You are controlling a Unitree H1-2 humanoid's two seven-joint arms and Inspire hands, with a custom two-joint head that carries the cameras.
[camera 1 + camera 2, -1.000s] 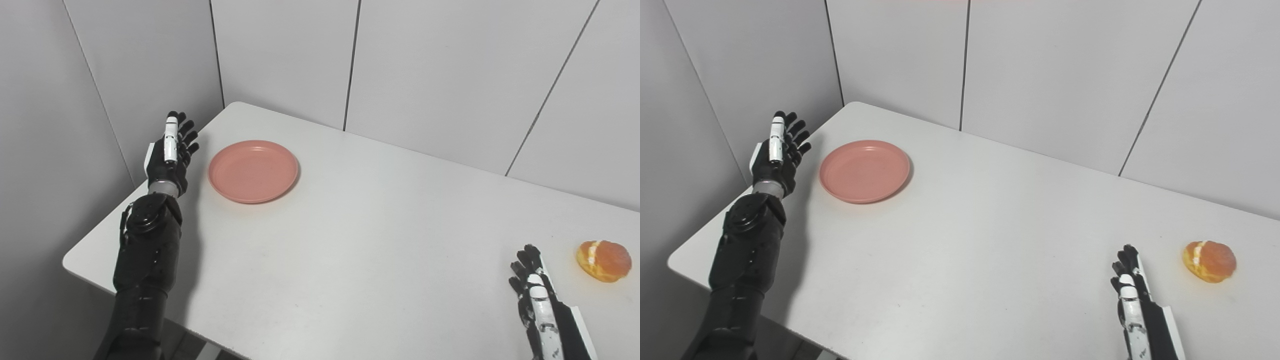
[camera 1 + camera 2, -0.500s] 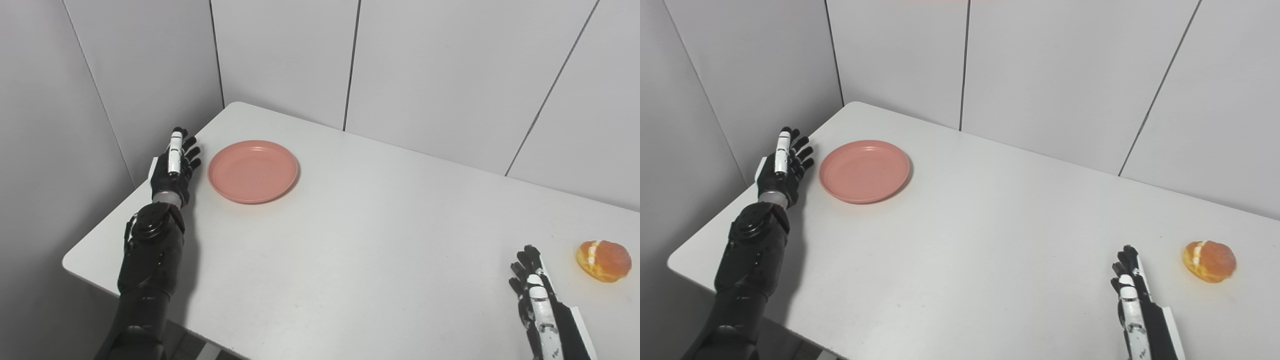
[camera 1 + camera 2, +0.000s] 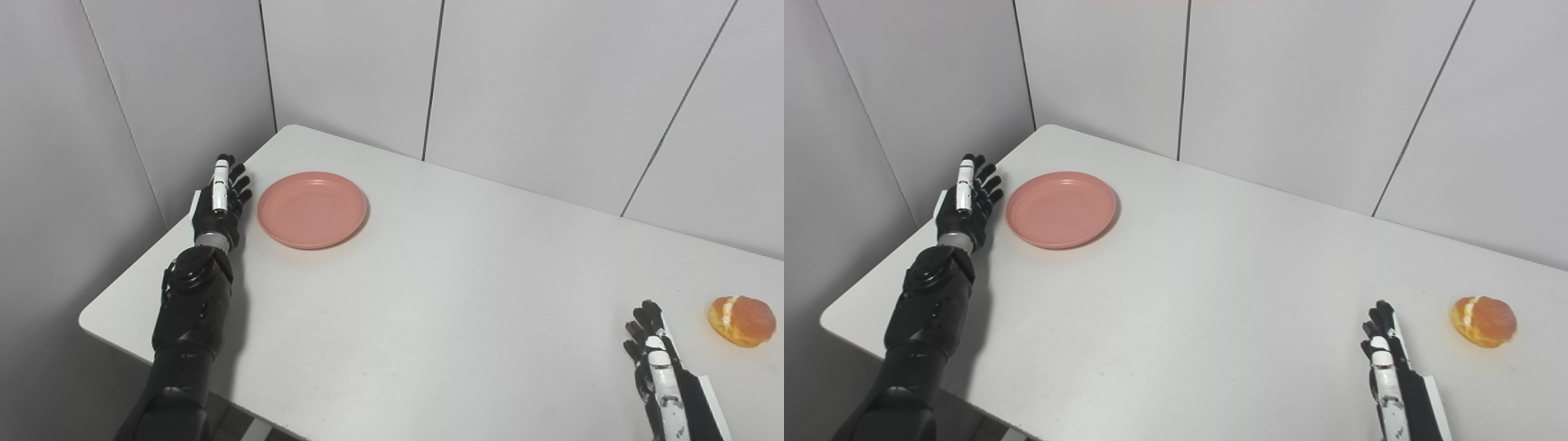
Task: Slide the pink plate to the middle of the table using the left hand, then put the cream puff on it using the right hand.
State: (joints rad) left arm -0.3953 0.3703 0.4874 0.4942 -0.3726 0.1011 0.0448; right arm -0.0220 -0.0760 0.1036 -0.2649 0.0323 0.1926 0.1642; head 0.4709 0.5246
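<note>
The plate (image 3: 312, 210) lies flat near the far left corner of the table (image 3: 441, 294), empty, well away from the table's middle. The left hand (image 3: 218, 202) stands just left of the plate, fingers straight and a little apart, holding nothing — whether it touches the rim cannot be told. The plate looks light, stiff and smooth-bottomed, so it should glide easily; a flat push against the left rim would likely steer it better than a pinch. The cream puff (image 3: 742, 321) sits far to the right of the plate, near the table's right edge. It looks soft and easily crushed — best cupped gently from the sides. The right hand (image 3: 660, 376) rests just left of it, fingers extended, empty.
</note>
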